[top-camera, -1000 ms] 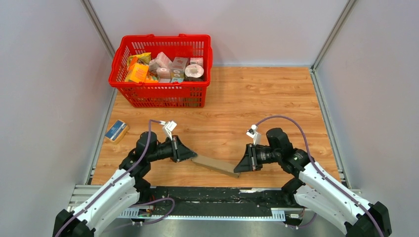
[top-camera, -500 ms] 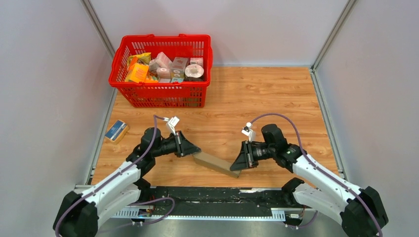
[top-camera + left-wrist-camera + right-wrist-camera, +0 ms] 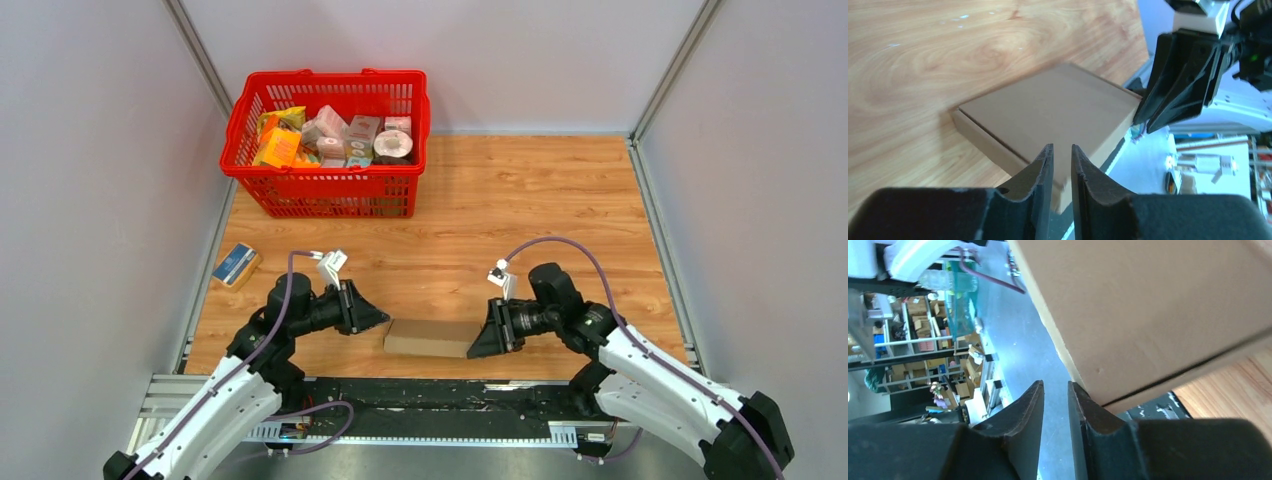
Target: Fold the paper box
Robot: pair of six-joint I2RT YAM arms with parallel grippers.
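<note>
Top view: closed box [image 3: 432, 337] stands on its narrow side on the table [image 3: 540, 200] near the front edge, between left gripper [image 3: 383, 320] and right gripper [image 3: 472, 346]. Left wrist: fingers [image 3: 1040, 167] slightly apart, holding nothing, box just beyond the tips. Right wrist: fingers [image 3: 1030, 405] slightly apart, nothing between them, box edge beside one tip.

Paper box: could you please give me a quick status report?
Left tool parted, empty, short of the paper box. Right tool parted, empty, at its edge. Box closed, standing on its side. Nothing blocking.

White-shelled arms [image 3: 215, 400], black joints [image 3: 285, 300]; purple cables [image 3: 560, 243] at wrists; black wedge-shaped left hand [image 3: 386, 318] and right hand [image 3: 469, 351]; small white cameras [image 3: 330, 266].
</note>
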